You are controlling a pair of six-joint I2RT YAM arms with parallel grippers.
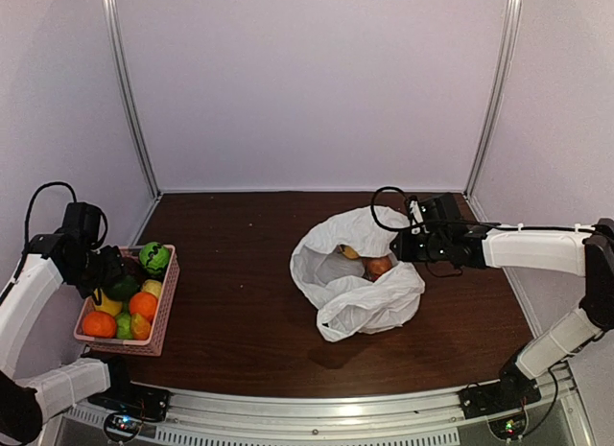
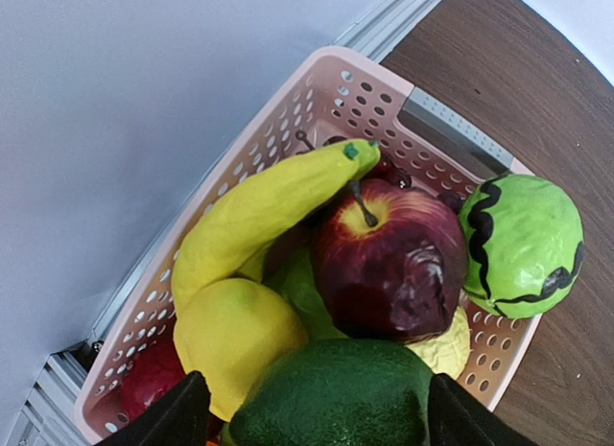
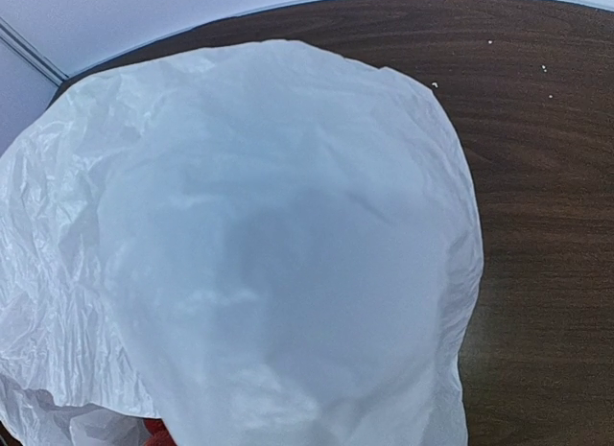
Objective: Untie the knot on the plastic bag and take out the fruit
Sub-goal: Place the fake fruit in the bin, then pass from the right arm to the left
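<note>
The white plastic bag (image 1: 360, 297) lies in the middle of the table with its mouth wide open; no knot shows. A red fruit (image 1: 379, 267) and a yellow fruit (image 1: 349, 252) lie inside. My right gripper (image 1: 395, 246) is at the bag's right rim, which is drawn up to it. In the right wrist view the bag's film (image 3: 288, 225) covers the fingers. My left gripper (image 1: 113, 273) hangs over the pink basket (image 1: 165, 302), its fingers (image 2: 177, 417) on either side of a dark green fruit (image 2: 336, 393).
The basket (image 2: 317, 72) at the left wall holds a banana (image 2: 259, 211), a lemon (image 2: 235, 340), a dark red apple (image 2: 389, 264), a green striped ball (image 2: 523, 235) and oranges (image 1: 99, 323). White walls enclose the brown table on three sides.
</note>
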